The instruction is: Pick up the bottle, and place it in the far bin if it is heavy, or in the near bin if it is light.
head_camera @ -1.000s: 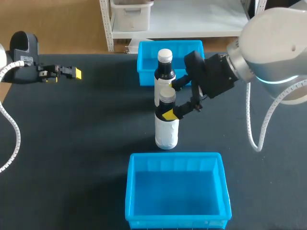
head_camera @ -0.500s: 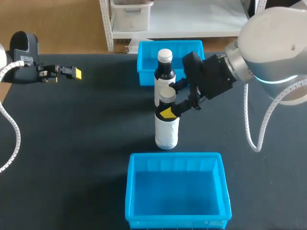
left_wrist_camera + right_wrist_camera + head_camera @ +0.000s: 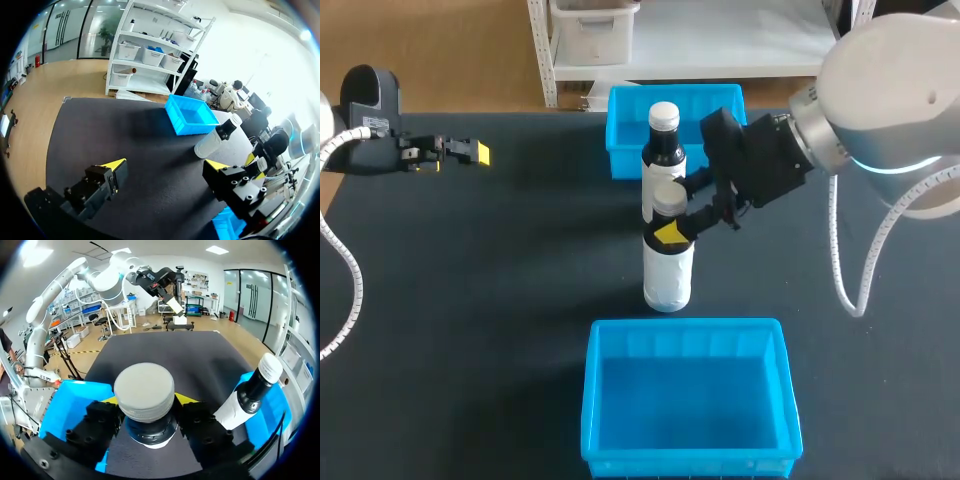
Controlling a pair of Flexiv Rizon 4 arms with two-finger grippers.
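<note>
With our right gripper [image 3: 146, 407] clamped on the bottle [image 3: 668, 275] neck & left gripper [image 3: 165, 166] spread empty, we lift straight & slow to judge wt, clear of the 2nd bottle [image 3: 663, 150].

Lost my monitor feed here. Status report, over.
Right end effector shut on front bottle at the neck; bottle upright on table. Left end effector open, off to the side. Second bottle right behind, mind it on lift.

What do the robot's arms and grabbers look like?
The right arm is fat, round and silvery-white with a glowing blue ring. The left arm ends in a black rounded part. The left gripper and right gripper are black with yellow tips. A white ribbed cable hangs from each arm.
</note>
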